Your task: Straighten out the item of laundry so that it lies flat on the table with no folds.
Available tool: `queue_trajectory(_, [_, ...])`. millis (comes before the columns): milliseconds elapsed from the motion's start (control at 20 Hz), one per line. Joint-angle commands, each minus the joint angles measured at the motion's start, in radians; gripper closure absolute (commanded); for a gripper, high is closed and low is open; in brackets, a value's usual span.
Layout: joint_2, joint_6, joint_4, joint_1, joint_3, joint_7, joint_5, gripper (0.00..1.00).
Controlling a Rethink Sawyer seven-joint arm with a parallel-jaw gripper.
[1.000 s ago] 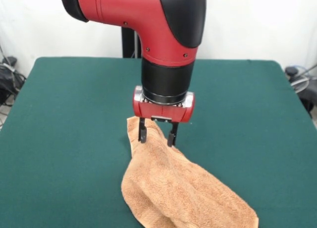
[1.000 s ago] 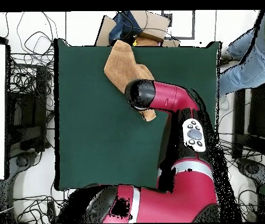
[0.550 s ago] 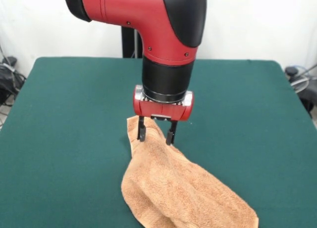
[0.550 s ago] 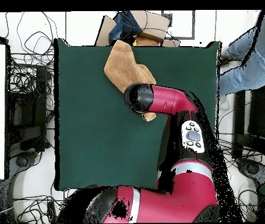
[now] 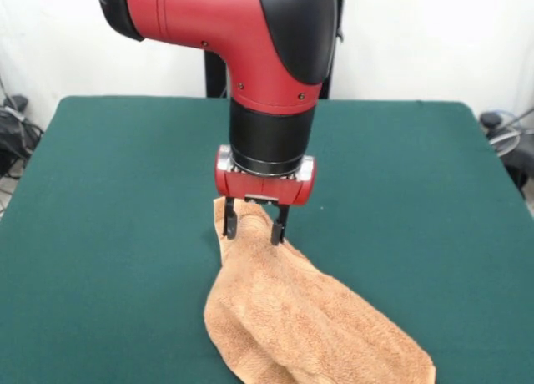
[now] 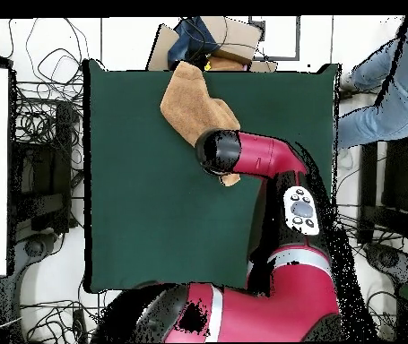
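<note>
The item of laundry (image 5: pixel 300 317), a light orange-tan towel, lies rumpled and folded on the dark green table (image 5: pixel 108 234). It runs from a narrow end under the gripper to a wide end at the table's near edge. In the overhead view the item of laundry (image 6: pixel 189 100) reaches the table's (image 6: pixel 144 197) top edge. My gripper (image 5: pixel 252 227) hangs open just above the narrow end, a finger on each side of the raised fold, holding nothing. The arm's head hides the gripper in the overhead view.
A person (image 6: pixel 382 85) in jeans stands beside the table's upper right corner in the overhead view. Boxes and clutter (image 6: pixel 212 40) sit just past the table edge by the towel. Cables (image 6: pixel 46 116) lie on the floor on the left.
My gripper has shifted a little to the left in the front view and slightly downward over the towel's narrow end. The towel has not moved.
</note>
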Motion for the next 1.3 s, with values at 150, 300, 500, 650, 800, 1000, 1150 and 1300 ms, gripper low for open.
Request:
queue_trajectory(150, [0.076, -0.052, 0.019, -0.04, 0.09, -0.002, -0.055, 0.0])
queue_trajectory(300, [0.08, -0.035, 0.008, -0.036, 0.087, 0.008, -0.047, 0.0])
queue_trajectory(500, [0.091, -0.006, -0.022, -0.029, 0.083, 0.01, -0.041, 0.0])
queue_trajectory(650, [0.098, 0.013, -0.043, -0.021, 0.082, 0.009, -0.037, 0.0])
queue_trajectory(800, [0.098, 0.034, -0.059, -0.012, 0.08, 0.012, -0.032, 0.0])
queue_trajectory(1000, [0.097, 0.048, -0.072, -0.003, 0.085, 0.01, -0.028, 0.0])
queue_trajectory(1150, [0.09, 0.046, -0.065, 0.002, 0.09, 0.017, -0.021, 0.0])
queue_trajectory(1300, [0.081, 0.031, -0.054, 0.01, 0.083, 0.036, -0.02, 0.0])
